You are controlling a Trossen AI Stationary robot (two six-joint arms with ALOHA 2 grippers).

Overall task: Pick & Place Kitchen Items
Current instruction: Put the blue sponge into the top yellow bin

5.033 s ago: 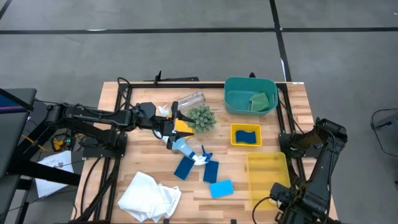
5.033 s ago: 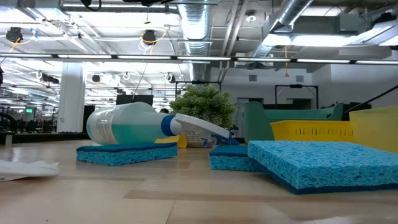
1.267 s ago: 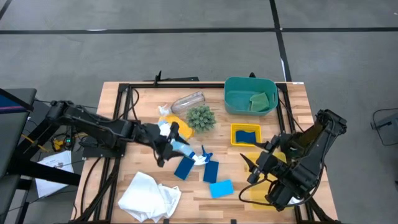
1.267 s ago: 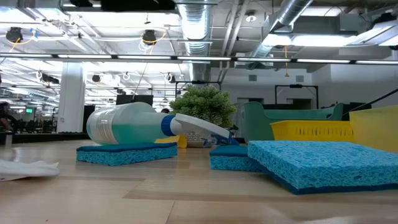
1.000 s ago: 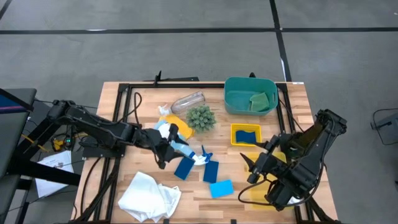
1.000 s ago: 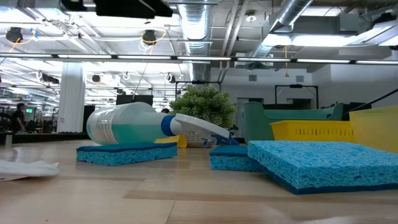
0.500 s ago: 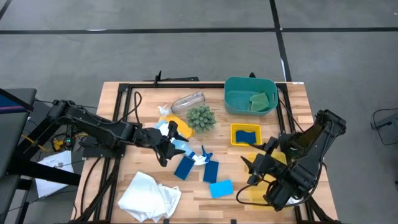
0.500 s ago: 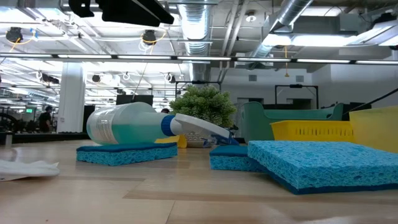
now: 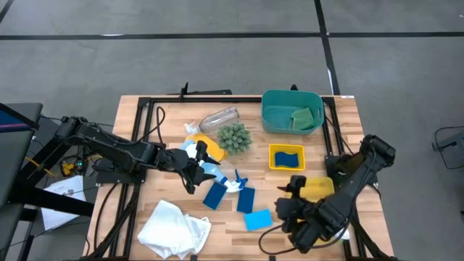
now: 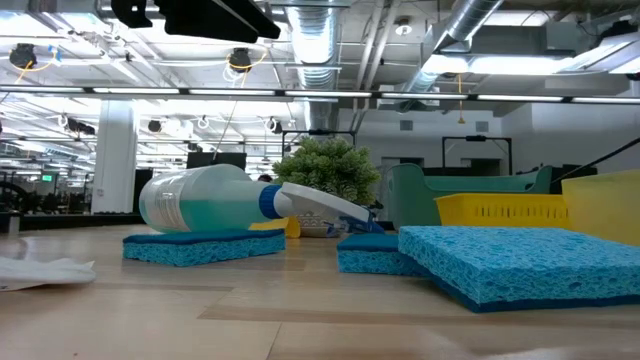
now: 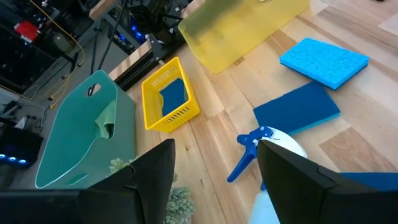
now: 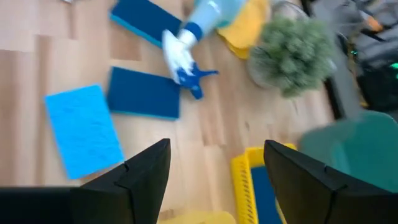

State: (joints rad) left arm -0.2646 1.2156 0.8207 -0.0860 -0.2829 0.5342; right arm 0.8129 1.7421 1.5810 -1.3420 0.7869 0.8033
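Note:
The clear spray bottle [image 9: 210, 172] with a blue trigger [image 11: 247, 148] lies on its side, its body resting behind a dark blue sponge [image 10: 205, 246]. My left gripper [image 9: 197, 164] is open and hovers well above the bottle [image 10: 210, 200], with the bottle off to one side, under its right finger. My right gripper [image 9: 284, 210] is open and empty. It is in the air near the front edge, just right of a light blue sponge [image 9: 257, 219]. A second dark blue sponge [image 9: 246, 199], the white cloth [image 9: 174, 228] and a clear empty spray bottle lie loose on the table.
A spiky green plant ball [image 9: 234, 136] stands beside a yellow sponge [image 9: 212, 147]. The teal bin [image 9: 292, 111] at the far right holds a green sponge. A small yellow basket [image 9: 287, 156] holds a blue sponge. My right arm partly covers the large yellow bin [image 9: 315, 190].
My right gripper has swung toward the table's left edge and away from the near edge, off the large yellow bin and toward the light blue sponge, staying open. My left gripper has come down a little over the spray bottle. The bottle and the sponges have stayed where they were.

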